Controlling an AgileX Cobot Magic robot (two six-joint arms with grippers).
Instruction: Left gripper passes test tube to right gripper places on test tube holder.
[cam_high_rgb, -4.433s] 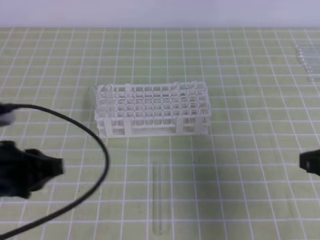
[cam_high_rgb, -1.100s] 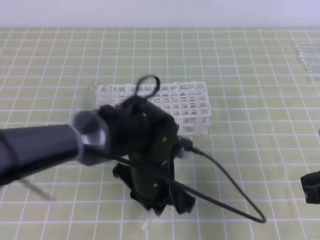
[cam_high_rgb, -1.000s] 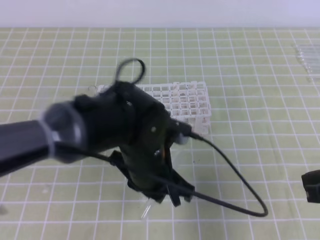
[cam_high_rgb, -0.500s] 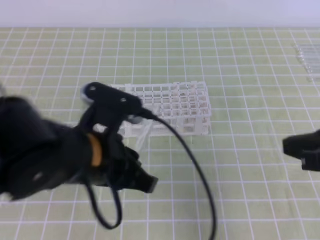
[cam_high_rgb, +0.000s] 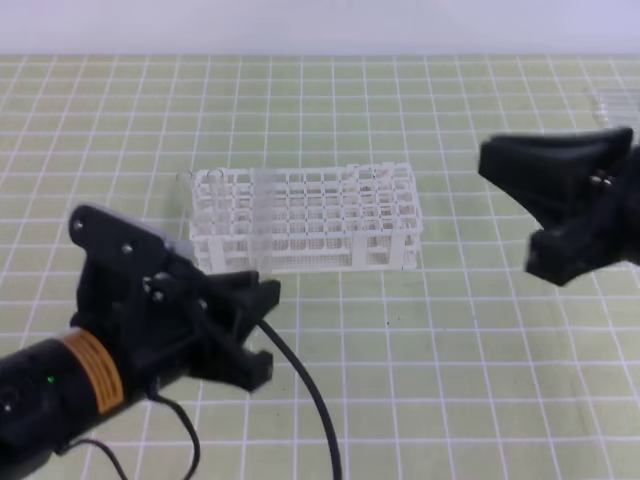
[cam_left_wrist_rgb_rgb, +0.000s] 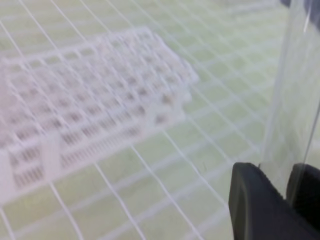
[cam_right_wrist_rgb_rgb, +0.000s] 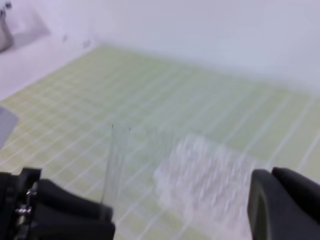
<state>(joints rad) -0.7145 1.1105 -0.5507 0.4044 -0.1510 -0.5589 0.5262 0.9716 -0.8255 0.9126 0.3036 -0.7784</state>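
The white test tube holder (cam_high_rgb: 310, 215) stands mid-mat, and shows blurred in the left wrist view (cam_left_wrist_rgb_rgb: 90, 100) and the right wrist view (cam_right_wrist_rgb_rgb: 210, 185). My left gripper (cam_high_rgb: 262, 290) is low on the left, in front of the rack, shut on the test tube (cam_high_rgb: 262, 220). The nearly see-through tube stands upright between the fingers (cam_left_wrist_rgb_rgb: 257, 205), clearest in the left wrist view (cam_left_wrist_rgb_rgb: 290, 100) and the right wrist view (cam_right_wrist_rgb_rgb: 116, 165). My right gripper (cam_high_rgb: 510, 212) hovers right of the rack, open and empty, pointing left, well apart from the tube.
Green mat with a white grid (cam_high_rgb: 450, 350) covers the table. Some clear glassware (cam_high_rgb: 612, 112) lies at the far right edge. A black cable (cam_high_rgb: 310, 400) trails from the left arm over the front of the mat.
The left gripper lifted the tube off the mat and swung back left, now holding it upright. The right arm came in from the right edge and rose beside the rack.
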